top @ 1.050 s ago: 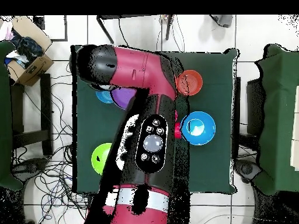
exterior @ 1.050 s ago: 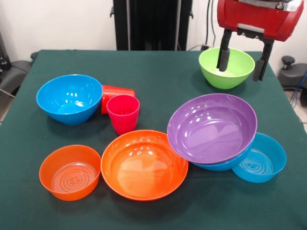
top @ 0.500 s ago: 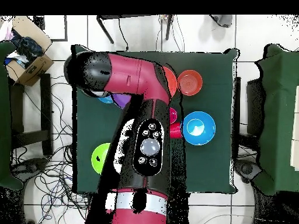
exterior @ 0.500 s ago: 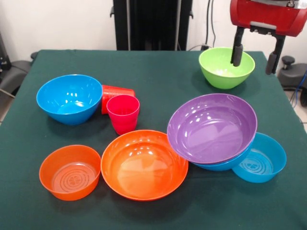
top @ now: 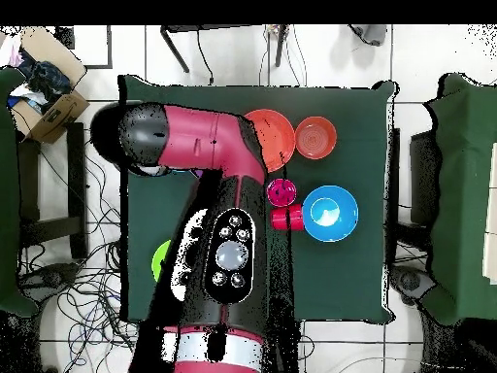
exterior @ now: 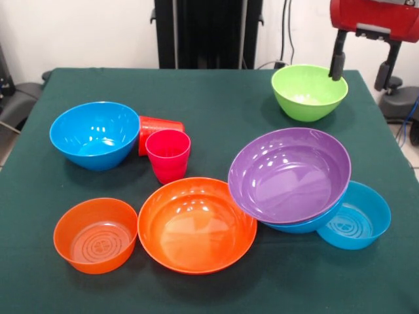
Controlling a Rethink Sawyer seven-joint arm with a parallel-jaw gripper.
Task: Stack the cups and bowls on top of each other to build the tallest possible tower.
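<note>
With jaws apart and empty, the gripper (exterior: 364, 60) hangs high over the bench's right edge, away from the lime green bowl (exterior: 309, 91) at the bench's (exterior: 222, 98) far corner; this light, glossy, slippery shell is best pinched across its thin rim.

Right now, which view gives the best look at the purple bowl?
The front view. There the purple bowl shows whole, tilted, resting in a blue bowl beside the light blue bowl. In the overhead view the arm covers that spot, so the purple bowl can barely be seen.
</note>
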